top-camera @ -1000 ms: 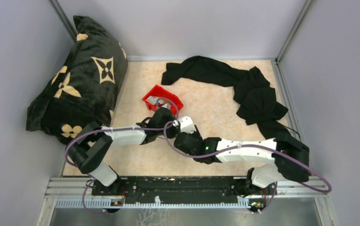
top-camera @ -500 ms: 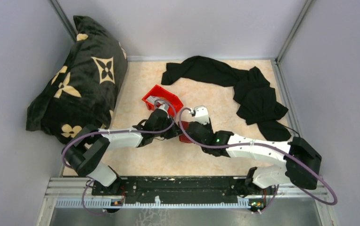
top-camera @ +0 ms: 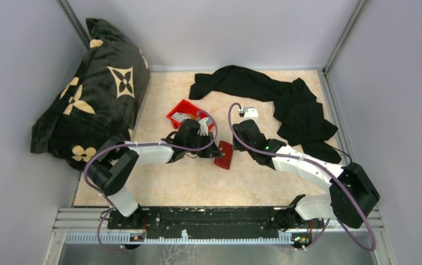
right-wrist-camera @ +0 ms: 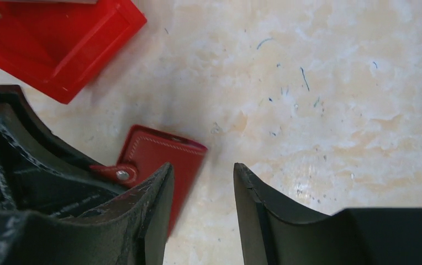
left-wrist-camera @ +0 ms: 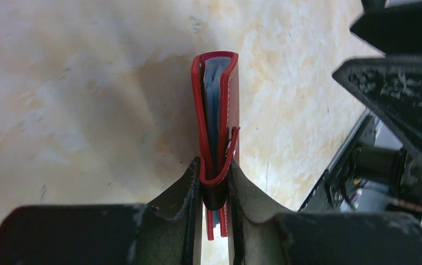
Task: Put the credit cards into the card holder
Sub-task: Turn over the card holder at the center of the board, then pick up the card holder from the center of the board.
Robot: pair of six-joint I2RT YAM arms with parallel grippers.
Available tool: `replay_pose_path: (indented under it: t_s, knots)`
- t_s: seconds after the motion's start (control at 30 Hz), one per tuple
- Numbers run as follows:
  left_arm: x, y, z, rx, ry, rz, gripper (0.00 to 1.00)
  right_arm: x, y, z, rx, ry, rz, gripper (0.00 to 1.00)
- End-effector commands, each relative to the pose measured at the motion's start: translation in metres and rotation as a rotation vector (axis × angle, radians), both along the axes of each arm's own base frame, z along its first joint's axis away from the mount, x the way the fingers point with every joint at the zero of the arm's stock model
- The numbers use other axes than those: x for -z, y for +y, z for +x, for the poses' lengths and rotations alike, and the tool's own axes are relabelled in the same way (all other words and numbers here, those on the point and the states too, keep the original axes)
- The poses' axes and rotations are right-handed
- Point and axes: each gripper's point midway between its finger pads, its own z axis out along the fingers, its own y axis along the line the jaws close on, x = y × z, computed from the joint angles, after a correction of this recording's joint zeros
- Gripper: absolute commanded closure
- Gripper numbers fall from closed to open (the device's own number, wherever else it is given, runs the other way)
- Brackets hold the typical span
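The card holder [top-camera: 225, 155] is a dark red folded wallet held just above the table. My left gripper [top-camera: 211, 152] is shut on its end. In the left wrist view the card holder [left-wrist-camera: 220, 110] is edge-on between my jaws [left-wrist-camera: 215, 172], with pale blue-grey pockets showing inside. My right gripper [top-camera: 241, 135] is open and empty, to the right of the holder. In the right wrist view [right-wrist-camera: 203, 171] the holder [right-wrist-camera: 164, 157] shows its metal snap. Pale grey cards [top-camera: 183, 117] lie in the red bin [top-camera: 182, 106].
The red plastic bin [right-wrist-camera: 59, 44] stands just behind the left gripper. A black cloth [top-camera: 286, 105] lies across the back right of the table. A black patterned cushion [top-camera: 95, 94] leans at the back left. Grey walls close in both sides.
My right gripper has drawn back to the right and away from the card holder. My left gripper has barely moved, still holding the holder.
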Motion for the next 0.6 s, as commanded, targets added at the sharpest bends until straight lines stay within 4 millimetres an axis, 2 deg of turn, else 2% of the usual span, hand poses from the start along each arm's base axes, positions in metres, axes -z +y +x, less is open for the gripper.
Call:
replay_pose_path:
  t_s: [0.0, 0.13, 0.33, 0.43, 0.57]
  knots:
    - [-0.002, -0.016, -0.014, 0.235, -0.018, 0.0, 0.93, -0.025, 0.022, 0.018, -0.11, -0.04, 0.133, 0.55]
    - [-0.007, -0.024, -0.011, 0.315, -0.034, 0.011, 0.93, -0.019, 0.024, 0.018, -0.18, -0.017, 0.144, 0.53]
    - [-0.02, -0.024, -0.009, 0.413, -0.105, 0.05, 0.96, -0.009, 0.014, 0.007, -0.248, 0.004, 0.174, 0.43]
    - [-0.027, -0.021, -0.012, 0.459, -0.139, 0.052, 1.0, -0.014, 0.013, -0.001, -0.275, -0.017, 0.216, 0.38]
    - [-0.042, -0.017, -0.027, 0.541, -0.16, -0.005, 1.0, -0.023, 0.014, -0.012, -0.319, -0.044, 0.255, 0.36]
